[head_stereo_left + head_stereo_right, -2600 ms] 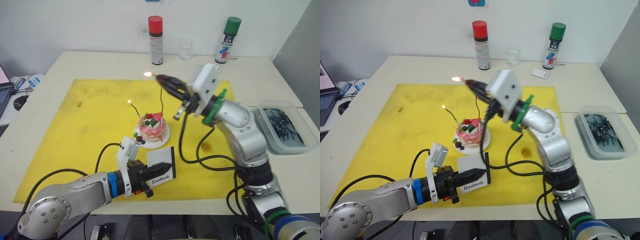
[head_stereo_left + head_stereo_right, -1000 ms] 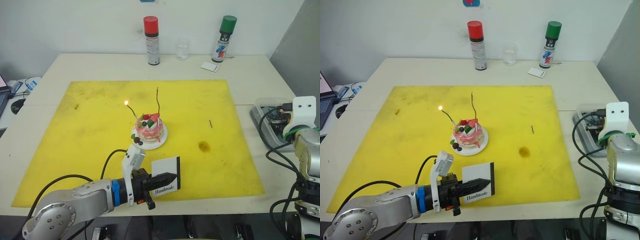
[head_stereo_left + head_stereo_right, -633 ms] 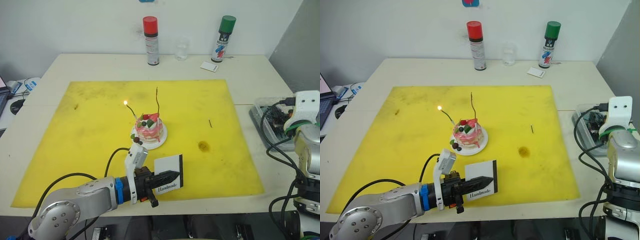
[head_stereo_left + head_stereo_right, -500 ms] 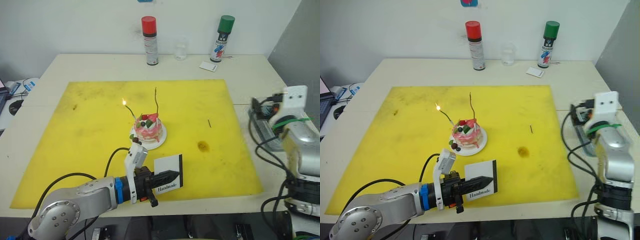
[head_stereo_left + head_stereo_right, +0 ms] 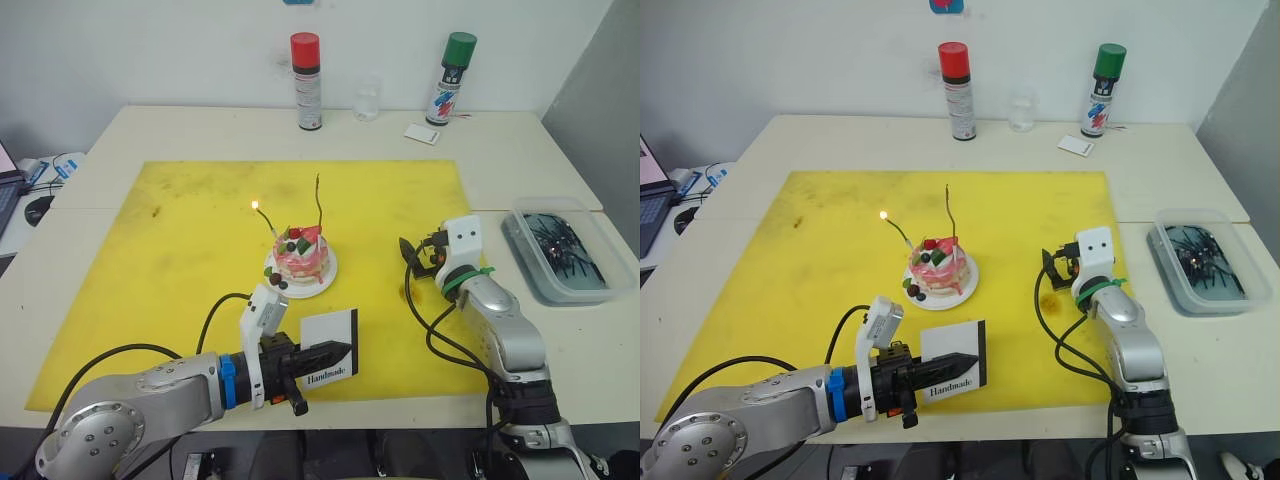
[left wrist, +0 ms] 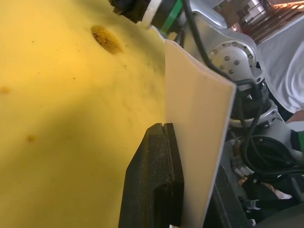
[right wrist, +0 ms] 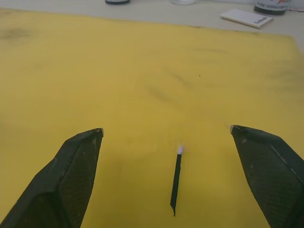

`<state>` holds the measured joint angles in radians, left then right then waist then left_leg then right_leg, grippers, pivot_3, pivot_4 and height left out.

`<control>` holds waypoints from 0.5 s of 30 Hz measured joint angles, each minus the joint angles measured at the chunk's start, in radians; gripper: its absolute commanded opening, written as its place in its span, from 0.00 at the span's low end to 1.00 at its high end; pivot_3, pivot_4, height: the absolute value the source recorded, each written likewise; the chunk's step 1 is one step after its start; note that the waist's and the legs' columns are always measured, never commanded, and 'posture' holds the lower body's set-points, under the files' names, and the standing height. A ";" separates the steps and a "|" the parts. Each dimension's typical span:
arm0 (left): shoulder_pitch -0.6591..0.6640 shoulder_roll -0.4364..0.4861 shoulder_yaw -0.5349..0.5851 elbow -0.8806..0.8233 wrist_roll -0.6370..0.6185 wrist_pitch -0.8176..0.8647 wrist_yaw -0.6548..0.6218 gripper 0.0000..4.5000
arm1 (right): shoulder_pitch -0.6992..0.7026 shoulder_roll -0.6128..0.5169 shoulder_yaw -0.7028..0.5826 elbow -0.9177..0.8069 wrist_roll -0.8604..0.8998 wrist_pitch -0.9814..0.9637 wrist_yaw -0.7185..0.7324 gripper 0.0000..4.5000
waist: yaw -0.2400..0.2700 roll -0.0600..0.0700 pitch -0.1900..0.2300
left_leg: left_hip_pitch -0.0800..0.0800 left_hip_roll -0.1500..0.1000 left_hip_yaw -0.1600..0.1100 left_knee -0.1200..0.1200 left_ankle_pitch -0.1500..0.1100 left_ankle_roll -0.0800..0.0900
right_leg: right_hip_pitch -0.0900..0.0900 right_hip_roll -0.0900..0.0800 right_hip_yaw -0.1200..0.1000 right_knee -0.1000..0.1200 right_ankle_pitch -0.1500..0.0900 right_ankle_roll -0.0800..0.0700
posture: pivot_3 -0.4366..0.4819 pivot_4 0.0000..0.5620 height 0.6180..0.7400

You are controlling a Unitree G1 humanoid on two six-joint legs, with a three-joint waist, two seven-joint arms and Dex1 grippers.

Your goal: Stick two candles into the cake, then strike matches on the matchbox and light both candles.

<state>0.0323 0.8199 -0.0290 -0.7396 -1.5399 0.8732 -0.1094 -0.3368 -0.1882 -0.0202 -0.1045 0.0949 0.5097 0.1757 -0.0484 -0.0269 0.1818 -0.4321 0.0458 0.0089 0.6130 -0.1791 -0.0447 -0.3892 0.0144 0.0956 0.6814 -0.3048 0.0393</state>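
Note:
The pink cake [image 5: 303, 258] sits on its white plate [image 5: 327, 274] in the middle of the yellow mat. Two candles stand in it. The left candle [image 5: 268, 224] leans left and carries a small flame; the right candle [image 5: 320, 203] stands upright and unlit. Near the mat's front edge my left gripper [image 5: 348, 349] is shut on the white matchbox [image 5: 330, 337], holding it on edge. My right gripper [image 7: 166, 129] hangs open low over the mat, right of the cake. One dark match [image 7: 176, 178] lies flat on the mat between its fingers [image 7: 78, 161], untouched.
A red spray can [image 5: 307, 80], a small glass [image 5: 367, 98], a green spray can [image 5: 447, 78] and a white card [image 5: 421, 133] stand along the table's back. A clear tray [image 5: 530, 250] of dark sticks sits at the right edge. A brown stain [image 6: 105, 39] marks the mat.
My right gripper has swung from the tray at the right back over the mat and opened around the lying match. The left gripper with the matchbox has hardly moved.

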 measured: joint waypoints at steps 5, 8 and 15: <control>-0.007 0.009 0.004 0.000 -0.017 0.000 0.011 0.00 | -0.002 0.013 0.002 0.034 -0.009 0.002 -0.028 1.00 | 0.000 0.000 0.000 | 0.000 0.000 0.000 0.000 0.000 0.000 | 0.000 0.000 0.000 0.000 0.000 0.000 | 0.48 0.27 1.00; -0.011 0.013 0.004 0.000 -0.022 0.000 0.011 0.00 | -0.002 0.025 0.004 0.034 -0.016 0.005 -0.048 1.00 | 0.000 0.000 0.000 | 0.000 0.000 0.000 0.000 0.000 0.000 | 0.000 0.001 0.000 0.000 0.000 0.000 | 0.48 0.27 1.00; -0.022 0.017 0.004 0.000 -0.027 0.000 0.011 0.00 | -0.006 0.048 0.000 0.038 -0.015 0.021 -0.072 0.61 | -0.001 -0.003 -0.002 | 0.000 0.000 0.000 0.000 0.000 0.000 | 0.000 0.001 0.000 0.000 0.000 0.000 | 0.48 0.27 1.00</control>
<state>0.0099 0.8364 -0.0253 -0.7394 -1.5671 0.8729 -0.0989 -0.3426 -0.1405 -0.0197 -0.0666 0.0797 0.5306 0.1038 -0.0491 -0.0295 0.1802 -0.4318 0.0460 0.0086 0.6130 -0.1791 -0.0447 -0.3889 0.0151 0.0954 0.6814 -0.3048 0.0391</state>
